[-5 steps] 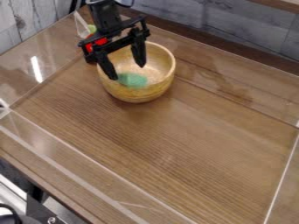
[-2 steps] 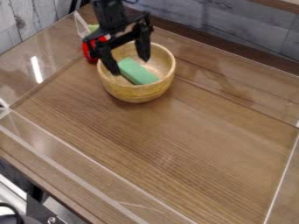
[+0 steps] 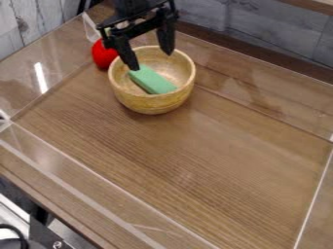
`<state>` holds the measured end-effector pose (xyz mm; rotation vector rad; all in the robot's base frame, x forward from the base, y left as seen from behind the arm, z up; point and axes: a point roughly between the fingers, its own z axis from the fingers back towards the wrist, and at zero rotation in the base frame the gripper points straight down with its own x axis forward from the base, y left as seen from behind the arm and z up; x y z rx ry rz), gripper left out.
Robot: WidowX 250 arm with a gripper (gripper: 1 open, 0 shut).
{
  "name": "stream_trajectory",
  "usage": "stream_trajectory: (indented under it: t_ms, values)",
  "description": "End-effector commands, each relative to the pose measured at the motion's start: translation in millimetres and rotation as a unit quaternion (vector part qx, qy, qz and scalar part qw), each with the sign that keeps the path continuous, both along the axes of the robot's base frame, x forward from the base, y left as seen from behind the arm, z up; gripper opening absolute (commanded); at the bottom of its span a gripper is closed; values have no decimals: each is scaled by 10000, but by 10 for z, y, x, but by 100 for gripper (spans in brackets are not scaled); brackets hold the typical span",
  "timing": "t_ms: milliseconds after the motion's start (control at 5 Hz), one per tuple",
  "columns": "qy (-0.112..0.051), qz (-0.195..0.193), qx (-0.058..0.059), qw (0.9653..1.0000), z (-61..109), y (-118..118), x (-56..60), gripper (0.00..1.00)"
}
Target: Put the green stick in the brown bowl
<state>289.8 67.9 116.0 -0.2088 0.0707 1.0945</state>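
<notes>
The green stick point(image 3: 152, 80) lies inside the brown bowl point(image 3: 154, 99), slanting across its pale inside, with nothing gripping it. The gripper point(image 3: 146, 49) hangs above the bowl's far rim with its two dark fingers point(image 3: 128, 53) spread wide apart and pointing down, empty, and clear of the stick. A red ball point(image 3: 101, 53) sits on the wooden table point(image 3: 196, 165) just beside the bowl on its left, partly hidden behind the gripper's fingers
</notes>
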Motion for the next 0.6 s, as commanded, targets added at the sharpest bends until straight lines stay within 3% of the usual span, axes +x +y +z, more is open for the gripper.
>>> stream_trajectory:
  t_ms: [0,400]
  values:
    - [-451,-141,289,9985,296,-39,75,100]
    - [-481,-858,446,9941,231,-461,257,100]
